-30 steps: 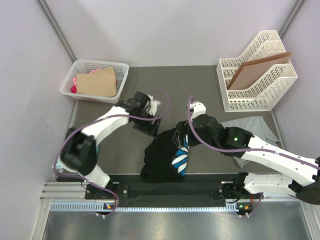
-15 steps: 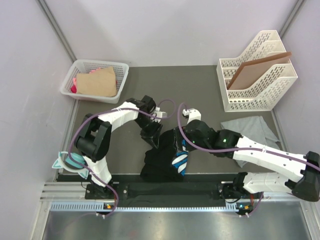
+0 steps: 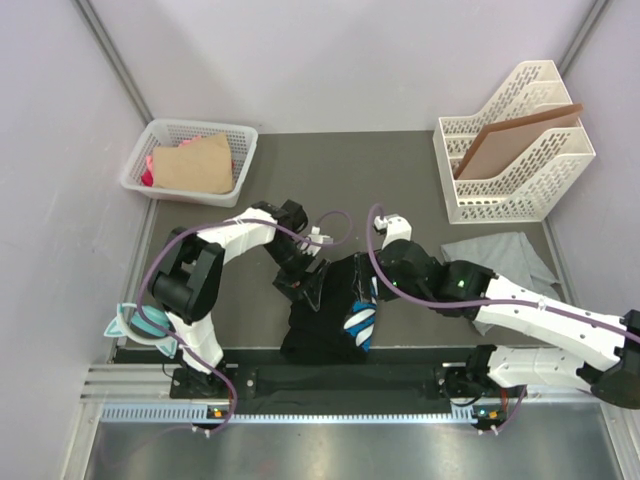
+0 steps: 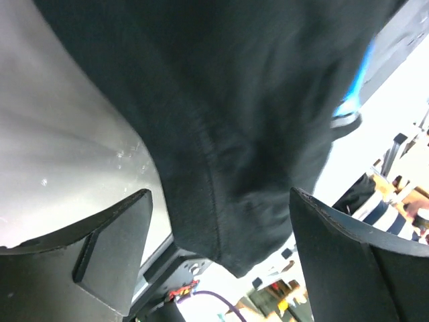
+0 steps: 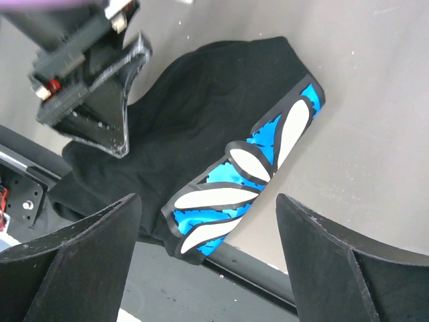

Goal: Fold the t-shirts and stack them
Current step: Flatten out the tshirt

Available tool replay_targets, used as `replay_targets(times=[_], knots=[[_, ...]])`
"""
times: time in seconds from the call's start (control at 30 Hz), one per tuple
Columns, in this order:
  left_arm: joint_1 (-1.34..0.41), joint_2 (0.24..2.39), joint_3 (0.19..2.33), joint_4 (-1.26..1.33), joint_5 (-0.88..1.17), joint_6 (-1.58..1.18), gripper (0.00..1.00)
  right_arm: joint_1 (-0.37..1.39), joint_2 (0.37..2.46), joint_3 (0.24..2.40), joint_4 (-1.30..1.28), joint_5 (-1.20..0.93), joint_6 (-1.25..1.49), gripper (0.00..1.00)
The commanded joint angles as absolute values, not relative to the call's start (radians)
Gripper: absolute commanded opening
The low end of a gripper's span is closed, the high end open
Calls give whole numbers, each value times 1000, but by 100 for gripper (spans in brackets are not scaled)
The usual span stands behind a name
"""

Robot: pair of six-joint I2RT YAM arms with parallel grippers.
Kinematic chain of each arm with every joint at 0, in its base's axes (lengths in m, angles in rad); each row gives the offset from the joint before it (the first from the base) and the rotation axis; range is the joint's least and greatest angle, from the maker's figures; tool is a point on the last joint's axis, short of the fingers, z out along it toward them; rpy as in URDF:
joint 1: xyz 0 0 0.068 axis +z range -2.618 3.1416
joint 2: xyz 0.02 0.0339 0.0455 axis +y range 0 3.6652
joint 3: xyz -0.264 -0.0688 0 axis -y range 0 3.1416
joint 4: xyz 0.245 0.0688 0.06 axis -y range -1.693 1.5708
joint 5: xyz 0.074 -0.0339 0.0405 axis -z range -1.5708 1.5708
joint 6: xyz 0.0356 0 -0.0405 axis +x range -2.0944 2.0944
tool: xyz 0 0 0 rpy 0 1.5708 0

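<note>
Black t-shirt [image 3: 322, 312]: bunched in a heap at the near edge of the table [image 3: 340, 170], between the two arms, with its blue-and-white print [image 3: 362, 322] turned up on the right side. From where I stand its near end seems to lap over the edge.
Grey t-shirt [image 3: 510, 252]: lying flat and folded on the right, just in front of the file rack [image 3: 500, 205] and well apart from the black one. Its near part is hidden under the right arm [image 3: 540, 310].
Left gripper [image 4: 220, 194]: jaws spread wide, a hemmed edge of the black cloth hanging between them, nothing pinched.
Right gripper [image 5: 206, 201]: jaws also wide apart, hovering over the print and holding nothing.
Stage: I'd say only the grey shirt is folded yet, and both arms look to be after a hold on the black shirt.
Risk, the grab: the heap is layered, so closing here could take several folds at once or only the hem. The shirt would then lift as a lump rather than open out.
Risk, the edge: a pull toward the arm bases could drag the cloth off the table.
Risk, crowding: the two grippers are near each other over one small heap and could knock together.
Risk, the grey shirt: the right arm lies across it and might drag it along on a sweep.
Around: a white basket [image 3: 245, 150] at far left holds pink cloth [image 3: 150, 170] and a brown sheet [image 3: 195, 165]. The rack at far right holds a brown board [image 3: 515, 135].
In the way: neither basket nor rack blocks the heap; the arms themselves are the tightest fit.
</note>
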State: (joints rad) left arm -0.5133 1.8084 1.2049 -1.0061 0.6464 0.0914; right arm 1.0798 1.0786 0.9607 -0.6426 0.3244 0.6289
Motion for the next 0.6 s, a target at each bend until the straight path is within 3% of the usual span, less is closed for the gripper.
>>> replay_targets(times=[0.0, 0.07, 0.13, 0.17, 0.2, 0.3, 0.33, 0.5, 0.57], knots=[[-521, 1781, 1161, -1019, 653, 129, 87, 1094, 1032, 989, -647, 360, 629, 82], [-550, 1802, 1169, -1023, 653, 130, 87, 1095, 1032, 992, -650, 362, 632, 81], [-580, 1816, 1187, -1035, 673, 141, 77, 1094, 1034, 996, -653, 368, 632, 82], [-589, 1818, 1196, -1054, 687, 150, 67, 1094, 1034, 996, -655, 370, 632, 82], [-594, 1818, 1207, -1058, 708, 150, 46, 1095, 1032, 996, -657, 370, 632, 81], [-595, 1801, 1250, -1074, 727, 144, 17, 1094, 1025, 994, -661, 374, 635, 82], [-591, 1790, 1276, -1081, 730, 143, 1, 1094, 1023, 996, -661, 379, 635, 81], [-503, 1740, 1402, -1133, 716, 130, 0, 1094, 1014, 1014, -670, 393, 638, 80], [-399, 1715, 1556, -1160, 681, 138, 0, 1094, 1009, 1025, -680, 400, 637, 80]])
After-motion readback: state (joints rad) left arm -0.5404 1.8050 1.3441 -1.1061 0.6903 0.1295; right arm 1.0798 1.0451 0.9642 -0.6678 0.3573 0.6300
